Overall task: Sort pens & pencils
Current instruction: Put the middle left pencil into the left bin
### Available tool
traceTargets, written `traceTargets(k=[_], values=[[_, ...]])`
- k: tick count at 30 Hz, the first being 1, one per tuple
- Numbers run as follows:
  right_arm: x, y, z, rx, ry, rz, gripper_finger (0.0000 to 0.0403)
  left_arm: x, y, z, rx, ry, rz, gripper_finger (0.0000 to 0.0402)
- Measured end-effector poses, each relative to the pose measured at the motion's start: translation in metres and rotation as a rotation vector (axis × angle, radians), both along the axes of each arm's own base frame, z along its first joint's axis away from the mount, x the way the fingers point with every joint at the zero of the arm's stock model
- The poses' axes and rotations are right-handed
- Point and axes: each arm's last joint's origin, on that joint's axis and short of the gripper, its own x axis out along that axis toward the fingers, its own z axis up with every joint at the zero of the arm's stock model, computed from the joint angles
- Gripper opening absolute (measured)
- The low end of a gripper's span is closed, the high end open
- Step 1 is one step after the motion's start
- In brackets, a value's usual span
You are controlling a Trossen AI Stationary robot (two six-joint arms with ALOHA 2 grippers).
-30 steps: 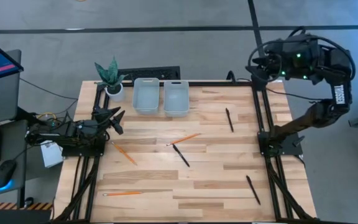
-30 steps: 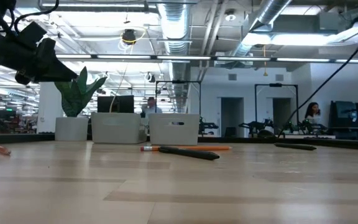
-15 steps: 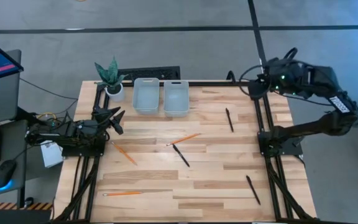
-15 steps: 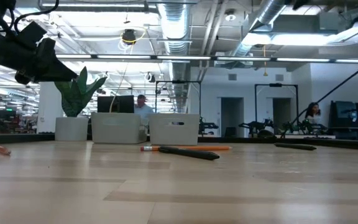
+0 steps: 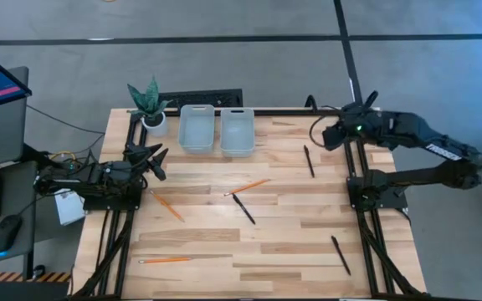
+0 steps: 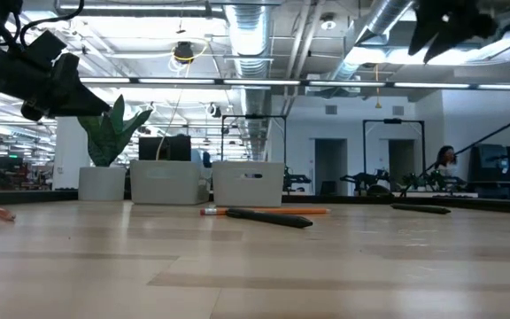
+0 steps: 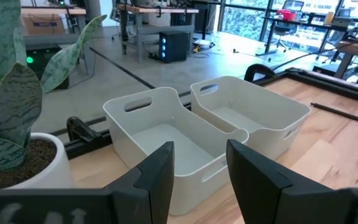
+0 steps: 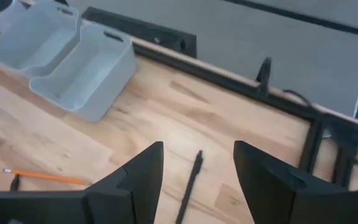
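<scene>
Three black pens lie flat on the table: one far right [image 5: 309,160], one mid-table [image 5: 243,208], one near right [image 5: 340,255]. Three orange pencils also lie flat: one [image 5: 248,186] beside the middle pen, one [image 5: 167,206] at the left, one [image 5: 164,260] near the front. My right gripper [image 5: 325,134] hangs open above the far right part of the table. In its wrist view the far-right pen [image 8: 190,180] shows between the spread fingers of that gripper [image 8: 197,180], well below them. My left gripper [image 5: 153,159] waits open at the left edge.
Two pale grey bins [image 5: 197,128] [image 5: 238,131] stand side by side at the far edge. A potted plant [image 5: 147,104] is at the far left corner. Black frame rails run along the left and right edges. A monitor, keyboard and mouse sit left of the table.
My right gripper has come down from high behind the far right corner. It has moved over the table's far right part toward the far-right pen, rolling as it sank. Its fingers stay open. Pens, pencils and my left arm have kept still.
</scene>
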Motion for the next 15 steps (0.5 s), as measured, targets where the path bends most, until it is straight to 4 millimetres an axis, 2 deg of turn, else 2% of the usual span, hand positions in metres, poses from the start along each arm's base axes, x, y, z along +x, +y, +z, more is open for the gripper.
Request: traceTargets(k=[7,15], values=[[0.027,0.014,-0.043,-0.038,-0.135,0.144,0.0217,0.000,0.000,0.000,-0.007,-0.008,0.001,0.0137],[0.052,0.038,-0.080,-0.106,-0.281,0.347,0.0217,0.000,0.000,0.000,-0.024,-0.030,0.006,0.0137]])
